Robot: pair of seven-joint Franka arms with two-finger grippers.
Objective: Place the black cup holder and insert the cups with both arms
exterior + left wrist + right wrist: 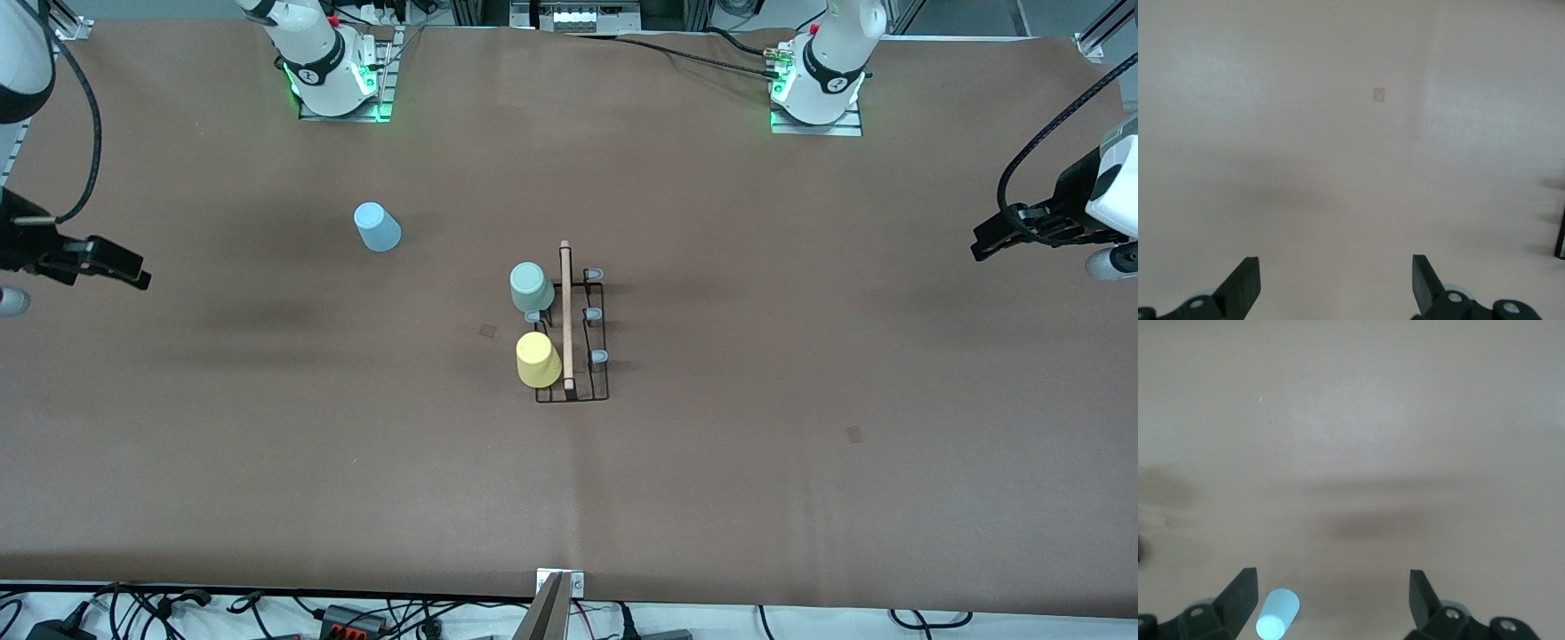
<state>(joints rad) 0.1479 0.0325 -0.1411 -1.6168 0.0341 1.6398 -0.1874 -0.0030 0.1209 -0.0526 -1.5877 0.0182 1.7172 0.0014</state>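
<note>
White arms point(311, 53), black cables point(84, 133)

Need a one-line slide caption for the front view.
Green cup and yellow cup sit on the holder; blue cup waits; left gripper and right gripper open.

Surface point(800, 462): plain brown, two small darker brown square marks. Cup holder point(597, 378): black wire, light wooden rod point(565, 316), pale grey-blue peg tips. Cups: pale green point(531, 286), yellow point(537, 359), light blue point(377, 227); all plain, unpatterned. Arms white with black joints. Left gripper point(1000, 238) black; right gripper point(120, 267) black. Green lights noted at both arm bases.
</note>
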